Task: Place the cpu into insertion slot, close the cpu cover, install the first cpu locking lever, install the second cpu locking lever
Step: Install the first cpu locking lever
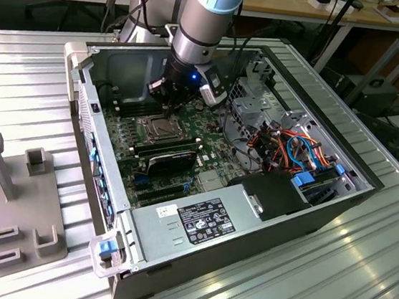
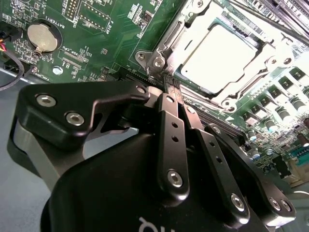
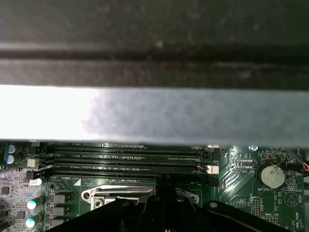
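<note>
The cpu (image 2: 219,55) lies with its silver top face up in the insertion slot (image 1: 156,127) on the green board. The cpu cover (image 2: 190,26) lies flat over it, framing the chip in its square window. My gripper (image 2: 172,88) is shut, its black fingers (image 2: 169,125) pressed together. The tips come down right at the socket's edge, beside a screwed corner of the metal frame (image 2: 155,61). In the exterior view the gripper (image 1: 164,96) hangs just behind the socket inside the open computer case. In the first wrist view the gripper (image 3: 161,189) meets the frame's silver edge (image 3: 116,191).
Long black memory slots (image 3: 130,159) run beside the socket. A coin battery (image 2: 42,36) sits on the board. A black card (image 1: 173,159), a power supply (image 1: 198,221) and coloured cables (image 1: 293,149) crowd the case. A grey fixture (image 1: 7,192) stands at the exterior view's left.
</note>
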Controlling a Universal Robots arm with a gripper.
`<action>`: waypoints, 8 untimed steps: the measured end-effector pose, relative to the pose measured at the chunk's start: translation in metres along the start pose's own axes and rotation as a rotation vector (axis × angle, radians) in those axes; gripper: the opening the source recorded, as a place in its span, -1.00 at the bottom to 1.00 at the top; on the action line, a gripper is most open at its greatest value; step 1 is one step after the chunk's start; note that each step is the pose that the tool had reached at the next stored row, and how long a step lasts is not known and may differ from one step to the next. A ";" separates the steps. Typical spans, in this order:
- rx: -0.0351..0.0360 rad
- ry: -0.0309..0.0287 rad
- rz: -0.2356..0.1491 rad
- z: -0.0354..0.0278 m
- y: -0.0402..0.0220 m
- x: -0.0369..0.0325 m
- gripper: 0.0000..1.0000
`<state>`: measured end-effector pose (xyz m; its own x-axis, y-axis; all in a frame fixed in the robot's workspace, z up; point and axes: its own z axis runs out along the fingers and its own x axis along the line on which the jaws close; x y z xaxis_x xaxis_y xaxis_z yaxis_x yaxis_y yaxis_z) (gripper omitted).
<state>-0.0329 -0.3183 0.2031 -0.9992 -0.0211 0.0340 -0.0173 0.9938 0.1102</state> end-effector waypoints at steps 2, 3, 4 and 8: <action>0.0005 0.0002 0.000 0.0016 -0.0003 -0.0001 -0.79; 0.0002 0.0002 0.000 0.0028 -0.0004 -0.0002 -0.79; -0.0002 0.0000 0.000 0.0032 -0.0004 -0.0003 -0.79; -0.0002 0.0002 0.000 0.0031 -0.0005 -0.0013 -0.79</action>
<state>-0.0317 -0.3184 0.1999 -0.9992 -0.0209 0.0342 -0.0170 0.9937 0.1103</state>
